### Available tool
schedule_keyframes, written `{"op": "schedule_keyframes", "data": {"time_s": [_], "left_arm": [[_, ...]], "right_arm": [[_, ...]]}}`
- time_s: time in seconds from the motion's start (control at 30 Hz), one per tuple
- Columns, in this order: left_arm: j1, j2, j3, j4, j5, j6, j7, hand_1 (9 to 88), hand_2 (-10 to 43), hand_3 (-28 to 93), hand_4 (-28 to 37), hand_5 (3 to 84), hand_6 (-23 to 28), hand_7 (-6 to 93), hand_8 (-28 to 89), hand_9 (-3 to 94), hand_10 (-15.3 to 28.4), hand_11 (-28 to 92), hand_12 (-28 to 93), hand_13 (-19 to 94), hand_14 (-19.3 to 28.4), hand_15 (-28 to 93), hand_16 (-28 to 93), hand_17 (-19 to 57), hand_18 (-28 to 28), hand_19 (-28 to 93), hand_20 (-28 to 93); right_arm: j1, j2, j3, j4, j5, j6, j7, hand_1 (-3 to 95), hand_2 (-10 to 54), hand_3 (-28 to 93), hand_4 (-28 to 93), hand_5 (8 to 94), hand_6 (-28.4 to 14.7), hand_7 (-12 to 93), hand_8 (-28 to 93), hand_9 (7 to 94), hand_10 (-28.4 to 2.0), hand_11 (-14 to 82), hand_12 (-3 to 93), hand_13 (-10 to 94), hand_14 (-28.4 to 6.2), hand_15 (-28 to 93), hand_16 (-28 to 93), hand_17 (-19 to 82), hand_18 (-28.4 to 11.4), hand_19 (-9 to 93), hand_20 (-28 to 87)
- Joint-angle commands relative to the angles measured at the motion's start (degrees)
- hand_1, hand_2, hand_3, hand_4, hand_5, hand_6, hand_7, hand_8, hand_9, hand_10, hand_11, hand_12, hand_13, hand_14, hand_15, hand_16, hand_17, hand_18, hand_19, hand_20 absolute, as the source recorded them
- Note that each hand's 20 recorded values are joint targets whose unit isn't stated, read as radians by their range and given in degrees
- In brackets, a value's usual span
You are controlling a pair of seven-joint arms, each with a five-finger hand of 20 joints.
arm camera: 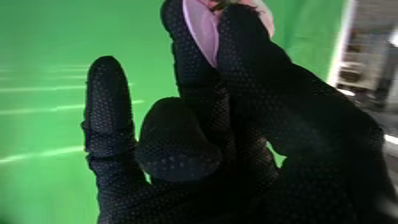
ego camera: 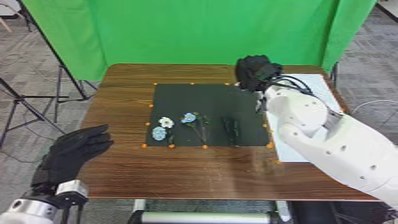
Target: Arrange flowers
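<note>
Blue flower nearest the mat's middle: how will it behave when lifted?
The blue flower is probably light: small head, thin stem. Gripped far from the head, that stem may bend. Lying on the mat, it may slide if nudged.

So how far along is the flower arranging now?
Probably partway: a white flower, a blue flower and a pale blue flower lie on the black mat, apparently placed. The right robot hand holds a pink flower. What remains, it seems, is setting that one down.
</note>
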Motion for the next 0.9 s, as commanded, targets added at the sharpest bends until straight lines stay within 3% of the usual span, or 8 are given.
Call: {"op": "schedule_keyframes", "data": {"time_s": [0.03, 0.13, 0.3, 0.43, 0.53, 0.63, 0.9], "left_arm": [[-1.1, 0.37, 0.07, 0.39, 0.18, -0.86, -1.16, 27.4, 3.6, 83, -15.8, 45.8, 13.1, 19.5, -11, 40.6, 22.6, 37, 11, 28, 28.4, 64, -14, -8.8, 22.7, 59, 11], [-1.1, 0.53, -0.14, 0.46, 0.23, -0.83, -0.97, 27.5, 3.6, 83, -15.9, 45.8, 13.1, 19.5, -11, 40.6, 22.6, 37, 11, 28, 28.4, 64, -14, -8.8, 22.7, 58, 11], [-4.1, 0.78, 1.07, 1.27, 0.68, -2.05, -1.99, 27.5, 3.6, 83, -15.9, 45.8, 13.1, 19.4, -10, 40.6, 22.6, 37, 11, 28, 28.4, 64, -14, -8.8, 22.8, 59, 11], [-5.2, 0.74, 0.9, 1.62, 1.02, -2.59, -2.93, 27.5, 3.7, 83, -15.9, 45.8, 13.1, 19.4, -11, 40.6, 22.7, 37, 11, 28, 28.4, 64, -14, -8.8, 22.8, 59, 11], [-5.4, 0.65, 0.63, 1.74, 1.11, -2.78, -3.0, 27.5, 3.7, 83, -15.8, 45.9, 13.2, 19.3, -10, 40.7, 22.7, 36, 11, 28, 28.4, 64, -14, -8.8, 22.8, 58, 11], [-6.4, 0.43, 0.73, 2.08, 1.53, -3.65, -4.0, 27.5, 3.7, 83, -15.8, 45.8, 13.1, 19.4, -10, 40.6, 22.6, 36, 11, 28, 28.4, 64, -14, -8.8, 22.8, 58, 11], [-6.4, 0.63, 0.98, 2.08, 1.4, -3.36, -3.36, 27.5, 3.6, 83, -15.7, 45.9, 13.1, 19.3, -10, 40.6, 22.6, 36, 11, 28, 28.4, 64, -14, -8.8, 22.7, 59, 11]], "right_arm": [[-2.1, -8.0, -2.8, 1.1, -2.3, 0.8, -0.1, 54.9, -9.5, 77, -28, 78.0, 2.6, 32, -3, 90.3, -4.0, 13.4, 37.5, 81, -0.6, 82, 22, 32, -15.9, 83, 12], [-4.3, -11.5, -2.2, 2.7, -3.1, 0.3, -0.2, 54.8, -9.5, 78, -28, 78.1, 2.6, 32, -3, 90.4, -4.0, 13.4, 37.5, 81, -0.6, 82, 22, 32, -15.9, 83, 12], [-6.8, -14.9, -2.3, 5.9, -5.3, -0.4, 0.6, 54.6, -9.5, 78, -28, 78.0, 2.6, 32, -3, 90.3, -4.0, 13.5, 37.6, 81, -0.7, 82, 22, 32, -15.8, 83, 12], [-7.7, -15.7, -3.0, 8.3, -11.2, 0.1, -1.0, 54.6, -9.5, 78, -28, 77.9, 2.6, 32, -3, 90.3, -4.0, 13.6, 37.6, 81, -0.7, 82, 22, 32, -15.8, 83, 12], [-7.8, -17.1, -2.8, 9.4, -8.5, 0.0, 1.6, 54.6, -9.5, 78, -28, 77.9, 2.7, 32, -3, 90.4, -3.9, 13.5, 37.4, 81, -0.6, 82, 22, 32, -15.8, 83, 12], [-7.2, -17.9, -3.4, 10.6, -8.3, -0.1, 3.3, 54.6, -9.5, 78, -28, 77.9, 2.7, 32, -3, 90.4, -3.8, 13.6, 37.4, 81, -0.7, 82, 22, 32, -15.8, 83, 12], [-6.2, -18.1, -3.5, 10.9, -7.6, 0.1, 4.3, 54.0, -9.5, 79, -28, 77.2, 2.8, 33, -3, 89.9, -3.9, 13.6, 37.4, 80, -1.0, 82, 22, 32, -15.9, 84, 12]]}}
